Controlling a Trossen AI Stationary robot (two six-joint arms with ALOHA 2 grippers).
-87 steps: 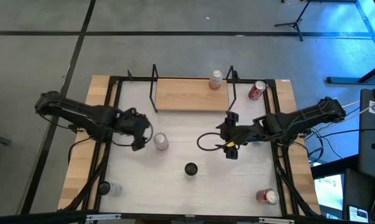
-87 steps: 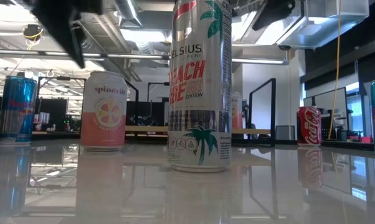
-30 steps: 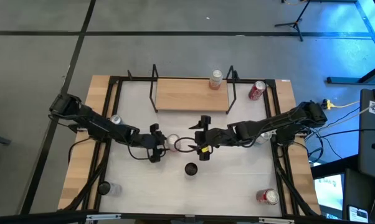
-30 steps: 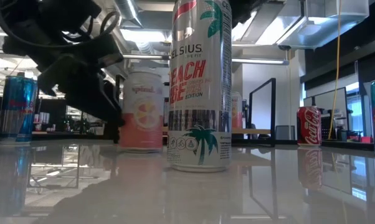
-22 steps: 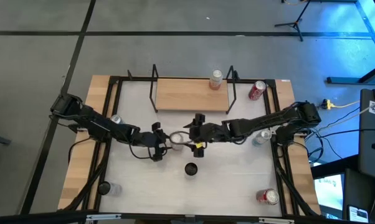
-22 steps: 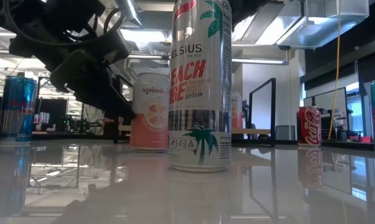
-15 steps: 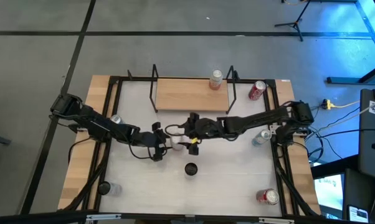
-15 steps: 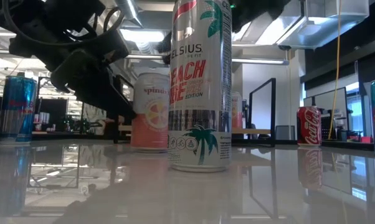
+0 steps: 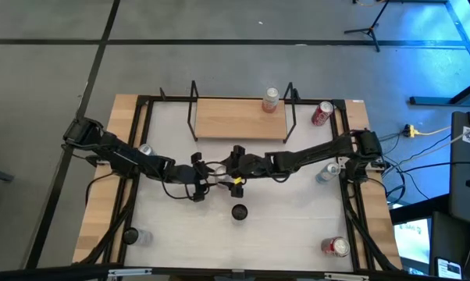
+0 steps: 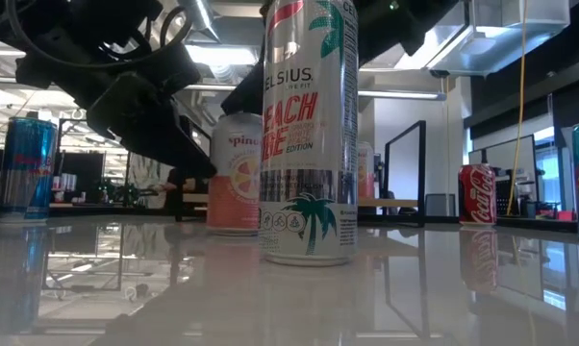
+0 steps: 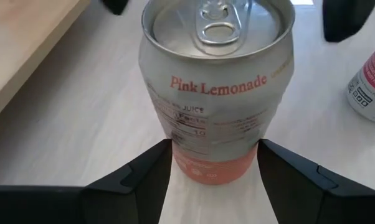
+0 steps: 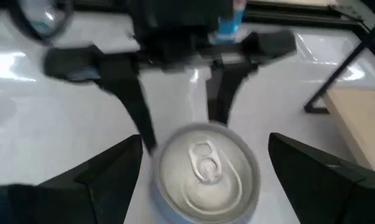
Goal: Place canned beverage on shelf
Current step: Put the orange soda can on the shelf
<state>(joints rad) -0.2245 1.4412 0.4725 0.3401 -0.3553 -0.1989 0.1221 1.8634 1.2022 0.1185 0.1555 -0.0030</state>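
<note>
Jaws, left gripper (image 11: 215, 168): shut onto the base of the pink lemonade can (image 11: 217, 87), one finger on each side, both pressed against the can wall.
Jaws, right gripper (image 12: 203, 165): spread wide, a finger on either side of that can, neither touching it.
Pink lemonade can: upright on the white table (image 9: 297, 211), mid-table, just in front of the shelf (image 9: 239, 118); pull tab on top, lid unopened; in the low view it stands just left of the tall can, its right edge hidden behind it.
Left gripper position: comes in from the table's left to the can at centre (image 9: 197, 173).
Right gripper position: reaches in from the right and meets the same can from the opposite side (image 9: 229, 166).
Shelf: light-wood board with black rod uprights at the back of the table, one small can (image 9: 271, 99) standing at its right end.
Tall Celsius can (image 10: 308, 135): upright, near the table's front, closest to the low camera.
Red cola can (image 9: 322, 113): upright beside the shelf's right end.
Blue energy can (image 10: 26, 168): upright at the left side.
</note>
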